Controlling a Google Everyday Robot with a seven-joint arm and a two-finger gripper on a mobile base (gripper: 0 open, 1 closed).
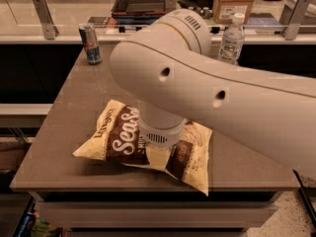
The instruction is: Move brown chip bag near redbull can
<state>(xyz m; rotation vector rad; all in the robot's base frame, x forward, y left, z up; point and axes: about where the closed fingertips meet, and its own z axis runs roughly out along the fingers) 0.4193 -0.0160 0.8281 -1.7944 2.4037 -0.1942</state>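
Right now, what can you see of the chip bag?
The chip bag is a crinkly pillow-shaped pack, dark brown in the middle with white script, pale yellow at the ends. It lies flat near the front edge of the table. The gripper is down on its middle, hiding part of it.

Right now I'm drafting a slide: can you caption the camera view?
Gripper down on the brown chip bag near the table front edge, redbull can standing apart at the far-left corner.
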